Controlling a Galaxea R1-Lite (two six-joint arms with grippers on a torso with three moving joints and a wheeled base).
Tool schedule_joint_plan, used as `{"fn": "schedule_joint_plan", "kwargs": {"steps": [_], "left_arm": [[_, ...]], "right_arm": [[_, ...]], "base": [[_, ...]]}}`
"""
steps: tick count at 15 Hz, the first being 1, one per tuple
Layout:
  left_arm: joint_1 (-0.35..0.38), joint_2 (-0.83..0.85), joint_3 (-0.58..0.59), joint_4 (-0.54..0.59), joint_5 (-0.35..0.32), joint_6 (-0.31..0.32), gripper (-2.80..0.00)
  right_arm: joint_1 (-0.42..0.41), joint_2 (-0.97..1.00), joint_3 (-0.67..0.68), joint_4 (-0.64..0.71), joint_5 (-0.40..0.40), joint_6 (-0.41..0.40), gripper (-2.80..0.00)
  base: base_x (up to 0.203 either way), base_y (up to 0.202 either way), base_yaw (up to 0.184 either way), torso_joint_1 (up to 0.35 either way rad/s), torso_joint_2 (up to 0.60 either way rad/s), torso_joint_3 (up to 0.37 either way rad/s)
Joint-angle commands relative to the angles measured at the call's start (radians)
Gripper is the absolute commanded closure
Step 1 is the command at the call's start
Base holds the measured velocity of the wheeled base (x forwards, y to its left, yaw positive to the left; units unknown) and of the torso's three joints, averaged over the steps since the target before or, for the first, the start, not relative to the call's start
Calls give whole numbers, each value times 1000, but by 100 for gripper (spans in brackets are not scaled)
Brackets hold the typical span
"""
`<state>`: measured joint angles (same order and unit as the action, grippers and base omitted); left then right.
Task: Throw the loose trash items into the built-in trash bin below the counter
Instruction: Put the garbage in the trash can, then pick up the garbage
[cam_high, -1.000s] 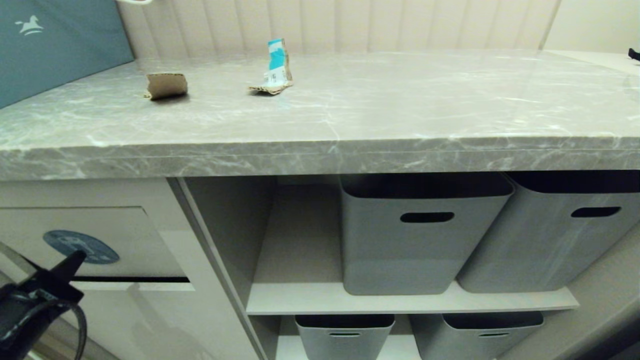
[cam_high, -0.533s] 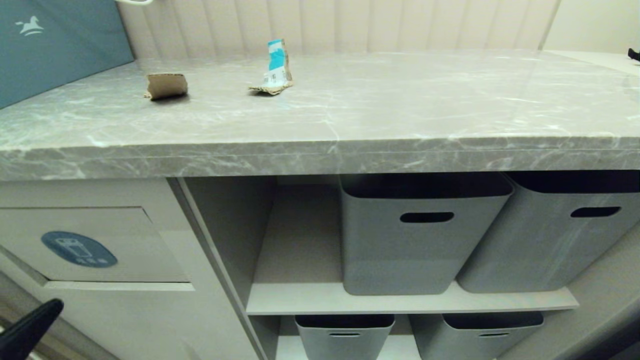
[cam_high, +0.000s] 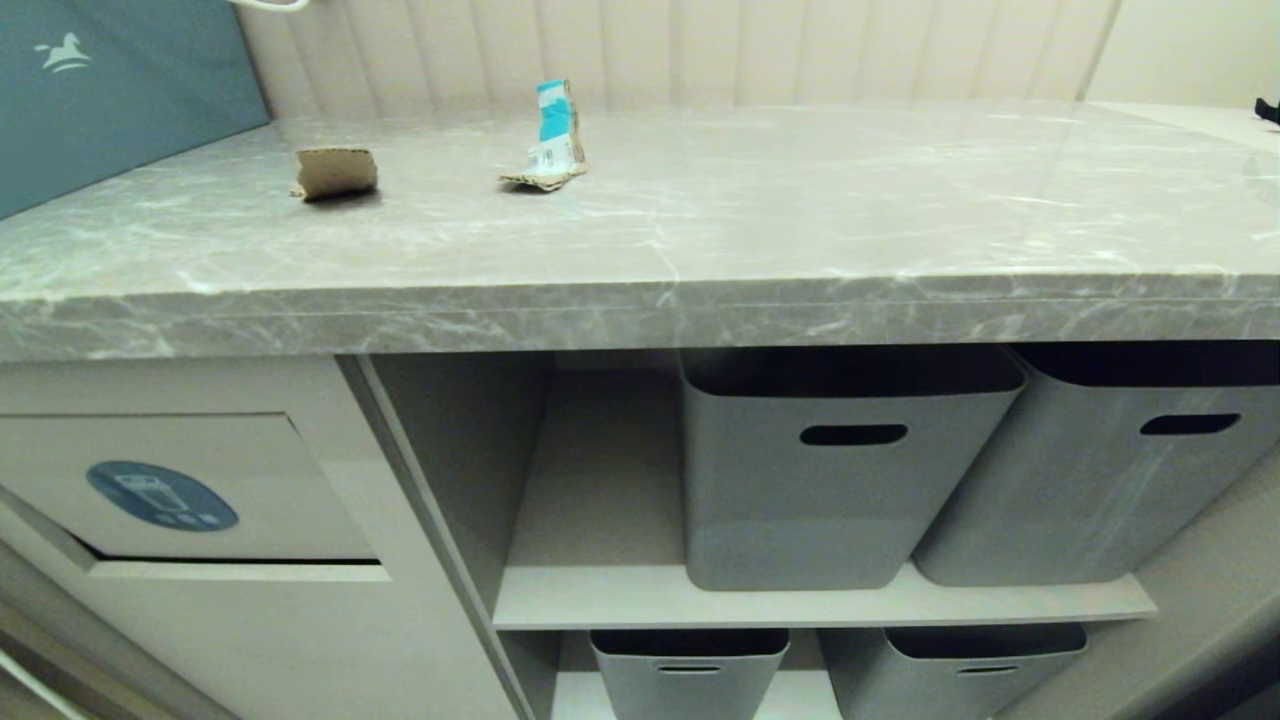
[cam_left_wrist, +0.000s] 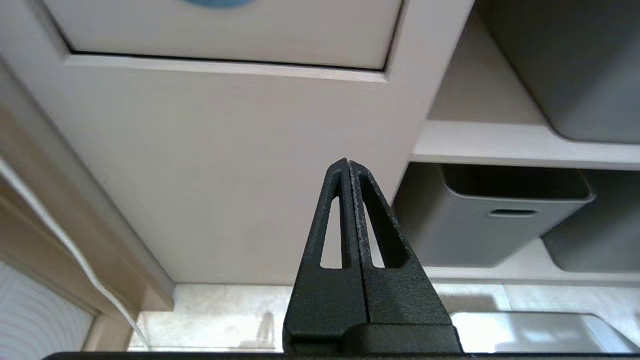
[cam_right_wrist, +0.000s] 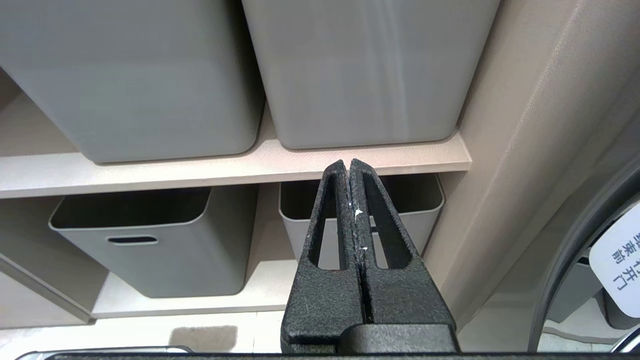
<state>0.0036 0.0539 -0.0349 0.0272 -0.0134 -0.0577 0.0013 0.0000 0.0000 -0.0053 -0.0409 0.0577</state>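
While the head view a second ago shows the left gripper (cam_left_wrist: 346, 167) pressed against the blue sticker (cam_high: 162, 495) on the built-in trash bin (cam_high: 200, 490), it has now dropped out of that view altogether. Its own wrist camera finds it clenched on nothing, fingertips together, with the bin's flap above and ahead of it and the plain cabinet front straight before the tips. A dark gap runs along the flap's lower edge, so it looks not quite settled flush. Far above the tool, on the counter (cam_high: 800, 220), two scraps lie: a curled brown cardboard piece (cam_high: 335, 172) and a teal-and-white carton piece (cam_high: 550, 135), apart from each other. No third scrap is visible, which suggests one deposit is done. The right gripper (cam_right_wrist: 348, 167) hangs clamped empty before the grey baskets (cam_right_wrist: 150, 75). Two pickups seem to remain.
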Motion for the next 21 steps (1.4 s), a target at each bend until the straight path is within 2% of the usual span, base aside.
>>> {"fn": "schedule_joint_plan", "kwargs": {"steps": [1,2,3,7,14,21], "left_arm": [[-1,-51,31,-8,8,17,0],[-1,-51,36,-31,6,70,0],[-1,-51,37,-35,-1,81,0],[-1,-52,38,-35,3,57,0],[-1,-51,36,-35,3,59,0],[-1,-52,37,-35,6,56,0]], "right_arm": [[0,0,2,0,0,-1,0],[0,0,2,-1,1,-1,0],[0,0,2,-1,-1,1,0],[0,0,2,-1,-1,1,0],[0,0,2,1,1,-5,0],[0,0,2,1,3,-12,0]], "base": [[0,0,0,0,0,0],[0,0,0,0,0,0],[0,0,0,0,0,0],[0,0,0,0,0,0],[0,0,0,0,0,0],[0,0,0,104,-350,-257]]}}
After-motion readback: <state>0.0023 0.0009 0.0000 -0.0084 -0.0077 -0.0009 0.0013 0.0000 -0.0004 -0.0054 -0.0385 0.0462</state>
